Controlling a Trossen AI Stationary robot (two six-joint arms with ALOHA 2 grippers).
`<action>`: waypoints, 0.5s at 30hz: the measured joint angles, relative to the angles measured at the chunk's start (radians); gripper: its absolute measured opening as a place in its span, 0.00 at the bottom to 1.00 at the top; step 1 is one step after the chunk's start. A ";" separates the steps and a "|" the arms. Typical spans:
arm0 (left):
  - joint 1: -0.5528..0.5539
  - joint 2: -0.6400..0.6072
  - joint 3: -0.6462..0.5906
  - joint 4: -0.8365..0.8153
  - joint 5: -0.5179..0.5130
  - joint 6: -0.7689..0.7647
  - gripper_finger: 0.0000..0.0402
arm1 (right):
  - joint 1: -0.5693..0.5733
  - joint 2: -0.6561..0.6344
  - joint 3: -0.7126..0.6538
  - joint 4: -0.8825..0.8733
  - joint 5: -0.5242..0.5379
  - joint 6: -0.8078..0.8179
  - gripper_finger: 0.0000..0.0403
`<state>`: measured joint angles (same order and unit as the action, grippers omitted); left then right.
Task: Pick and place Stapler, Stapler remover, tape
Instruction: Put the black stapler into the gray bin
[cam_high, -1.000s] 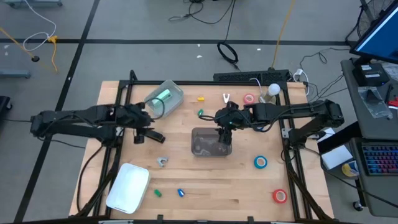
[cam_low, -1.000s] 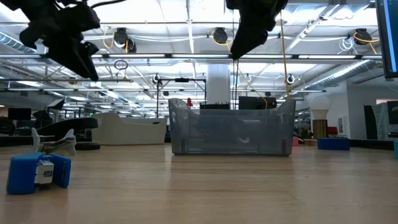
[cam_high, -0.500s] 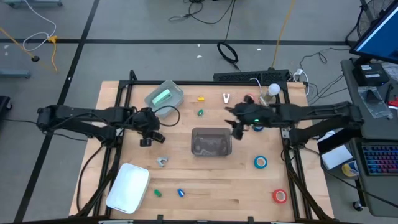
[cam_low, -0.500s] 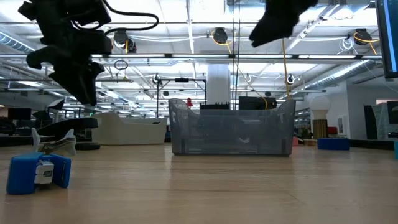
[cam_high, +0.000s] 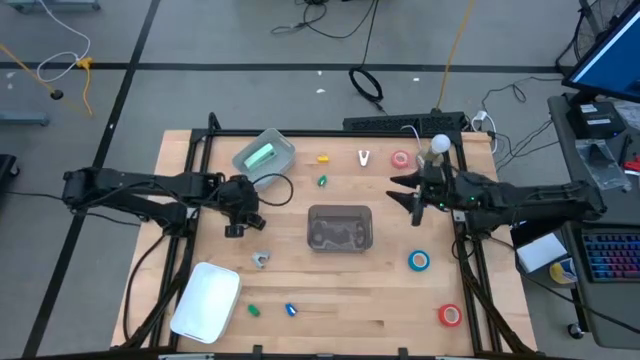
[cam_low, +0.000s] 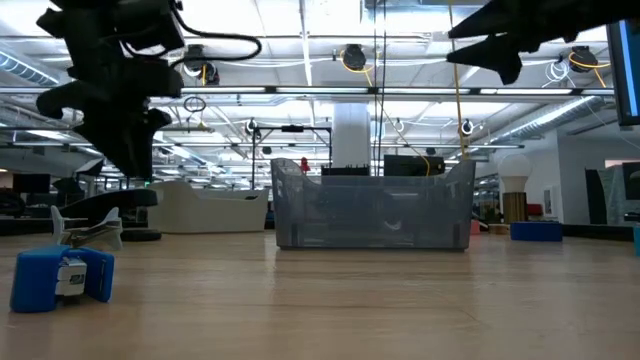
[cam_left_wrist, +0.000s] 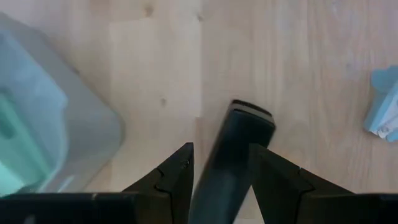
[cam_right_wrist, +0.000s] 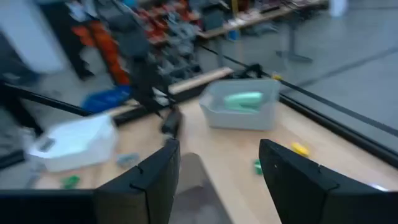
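My left gripper is above the table's left half, part open above a dark oblong bar. In the low view it hangs high over the wood. My right gripper is open and holds nothing, right of the clear grey bin; its fingers lie about level. The mint-green stapler lies inside a clear tub at the far left. Three tape rolls lie flat on the right side: a pink-red one, a blue one and a red one. My left gripper has the dark bar below its two fingers, which hold nothing. The bar's capped end shows past the fingertips. The fingers point down from above, and the bar lies on the table.
A white tray sits at the near left corner. A small grey clawed piece and small green and blue bits lie on the wood near it. A white V-shaped piece and a bulb are at the far edge.
My right gripper has left the spot above the grey bin, swung toward the table's right edge and tipped from pointing down to about level. My left gripper has shifted slightly toward the right and sunk a little, while the dark bar has stayed still.
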<state>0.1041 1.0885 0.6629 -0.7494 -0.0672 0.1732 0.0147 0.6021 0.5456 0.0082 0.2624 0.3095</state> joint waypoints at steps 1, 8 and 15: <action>0.000 0.022 0.001 -0.003 0.013 0.007 0.38 | 0.000 -0.021 -0.024 0.030 -0.030 -0.003 0.52; 0.000 0.146 0.050 -0.061 0.007 0.016 0.38 | 0.000 -0.088 -0.096 0.100 -0.133 0.032 0.53; 0.000 0.155 0.055 -0.069 0.013 0.039 0.38 | 0.000 -0.093 -0.101 0.098 -0.134 0.035 0.54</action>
<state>0.1043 1.2438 0.7177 -0.8181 -0.0541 0.2118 0.0151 0.5095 0.4450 0.1062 0.1287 0.3448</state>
